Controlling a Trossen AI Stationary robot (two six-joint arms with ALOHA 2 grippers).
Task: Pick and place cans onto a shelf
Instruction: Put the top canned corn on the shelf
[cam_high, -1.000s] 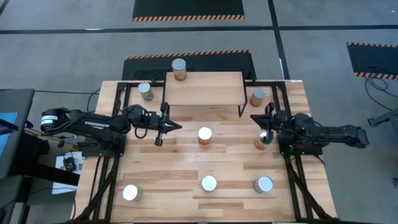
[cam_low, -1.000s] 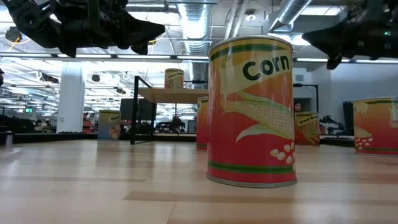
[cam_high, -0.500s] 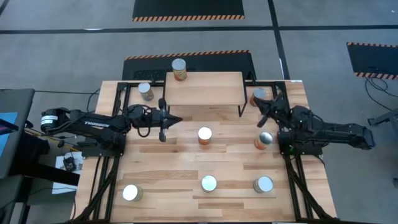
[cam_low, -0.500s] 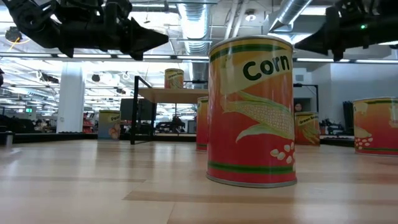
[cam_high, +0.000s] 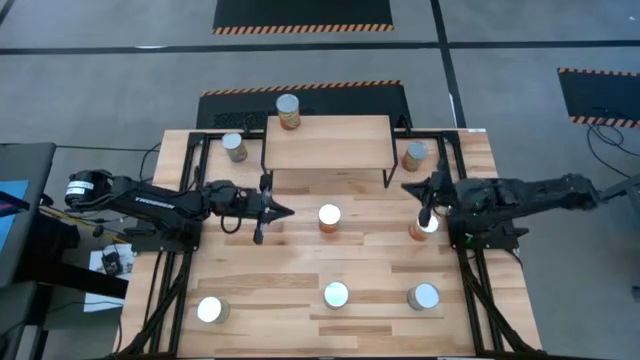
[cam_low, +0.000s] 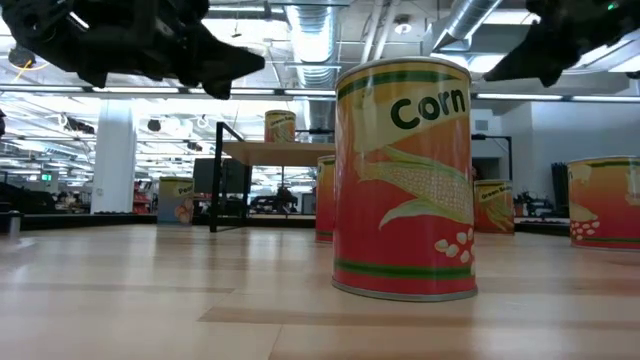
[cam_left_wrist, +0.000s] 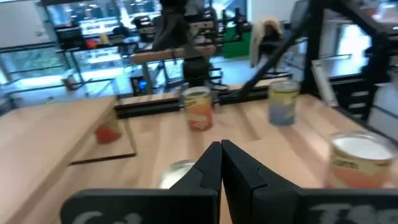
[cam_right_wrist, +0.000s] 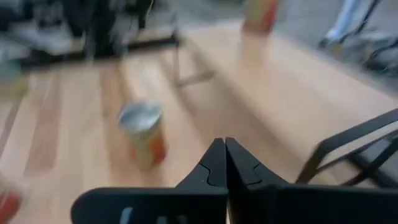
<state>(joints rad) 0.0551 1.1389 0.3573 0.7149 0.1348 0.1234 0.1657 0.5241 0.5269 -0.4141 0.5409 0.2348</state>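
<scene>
The shelf (cam_high: 327, 142) stands at the table's far middle, with one can (cam_high: 288, 110) on its far left corner. Several other cans stand upright on the table, among them a centre can (cam_high: 329, 217), one at the far right (cam_high: 415, 154) and one at the right (cam_high: 426, 226) partly under my right arm. My left gripper (cam_high: 275, 210) is shut and empty, in the air left of the centre can. My right gripper (cam_high: 410, 190) is shut and empty, in the air between the two right cans. Both hang high in the low view, the left gripper (cam_low: 235, 62) and the right gripper (cam_low: 520, 65).
More cans stand at the far left (cam_high: 234, 146), near left (cam_high: 210, 310), near middle (cam_high: 336, 295) and near right (cam_high: 424, 297). The near middle can fills the low view (cam_low: 405, 175). Black frame bars run beside the shelf.
My right gripper has swung toward the far right can and come back toward the near edge, to about where it was. My left gripper has gone a little toward the shelf and back. No can has moved.
</scene>
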